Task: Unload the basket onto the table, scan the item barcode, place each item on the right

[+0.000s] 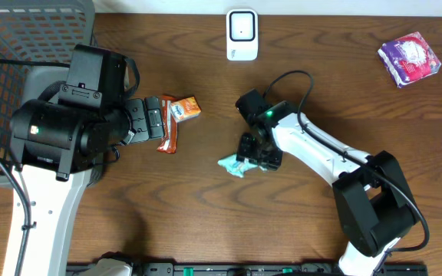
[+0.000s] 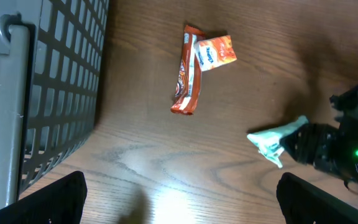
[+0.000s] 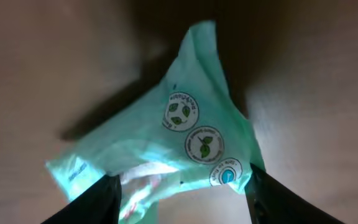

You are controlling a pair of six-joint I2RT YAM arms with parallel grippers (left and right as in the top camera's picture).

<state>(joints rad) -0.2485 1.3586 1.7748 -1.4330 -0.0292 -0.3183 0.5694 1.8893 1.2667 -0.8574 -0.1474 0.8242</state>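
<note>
Near the left tool (image 2: 179, 202), overlapping, lie two orange snacks (image 2: 187, 74). Right tool (image 3: 179, 199) straddles one green packet (image 3: 185, 124); clamped or not, cannot tell.

We see two arms built alike: white tubular links joined by bulky black joint housings. The left arm (image 1: 52, 134) has a rounded black block, and a black cable (image 1: 23, 201) runs along its white link. The right arm (image 1: 313, 149) shows a green light (image 1: 268, 115) and a thin looping cable (image 1: 301, 80). The left gripper (image 1: 156, 119) is black and ribbed. The right gripper (image 1: 248, 157) has dark matte fingers (image 3: 95, 202).
</note>
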